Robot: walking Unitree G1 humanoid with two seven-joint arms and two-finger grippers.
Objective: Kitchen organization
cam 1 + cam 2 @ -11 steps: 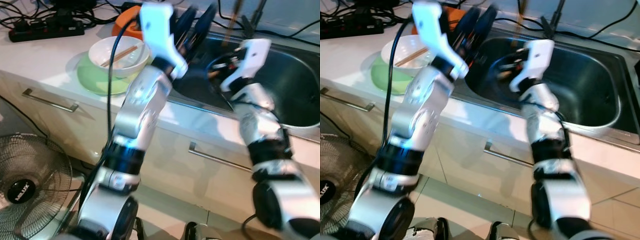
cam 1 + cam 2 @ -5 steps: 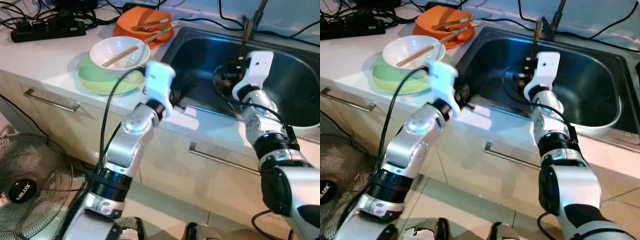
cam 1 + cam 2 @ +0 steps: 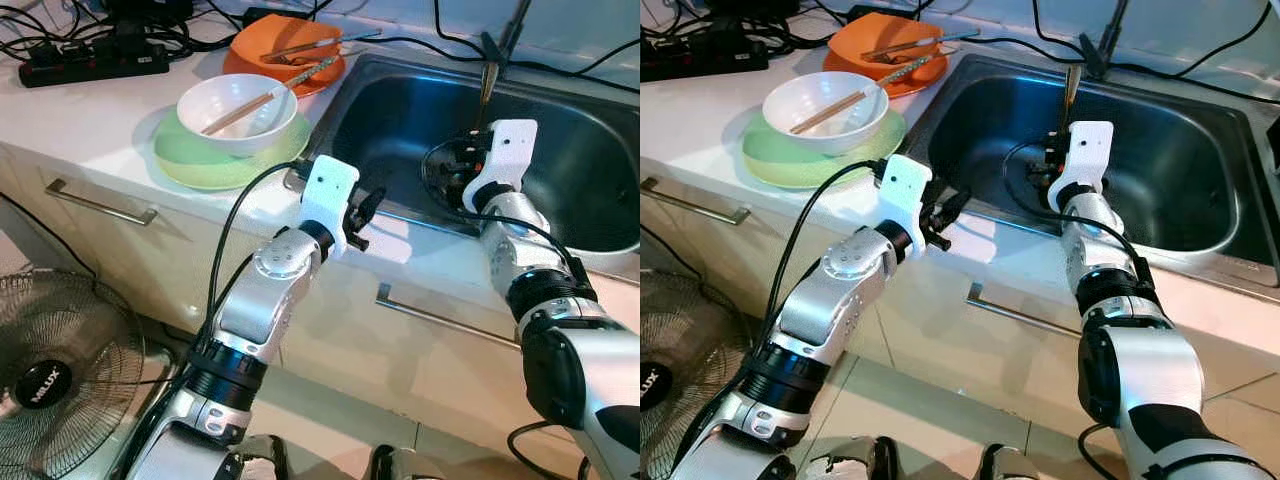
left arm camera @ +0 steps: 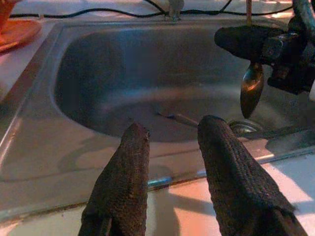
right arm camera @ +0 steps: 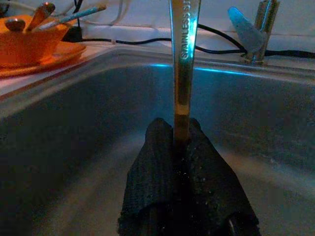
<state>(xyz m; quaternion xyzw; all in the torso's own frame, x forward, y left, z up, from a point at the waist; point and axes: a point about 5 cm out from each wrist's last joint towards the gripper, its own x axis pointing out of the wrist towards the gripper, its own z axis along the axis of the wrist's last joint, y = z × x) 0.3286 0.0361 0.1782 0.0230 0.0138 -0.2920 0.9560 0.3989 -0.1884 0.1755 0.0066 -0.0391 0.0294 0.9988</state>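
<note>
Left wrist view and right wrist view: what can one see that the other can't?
Left wrist view: the left gripper, open at the sink's front edge, the spoon's bowl, and a utensil lying on the sink bottom. Right wrist view: the right gripper shut on the spoon, its handle upright, plus an orange bowl. Both: the steel sink.

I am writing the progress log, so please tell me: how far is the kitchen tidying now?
Done: one utensil already lies in the steel sink.
In hand: the right tool is shut on a stainless steel spoon over the sink; the left tool is open at the sink's edge.
Left: the white bowl with chopsticks on the green plate and the orange bowl with cutlery wait on the counter.
</note>
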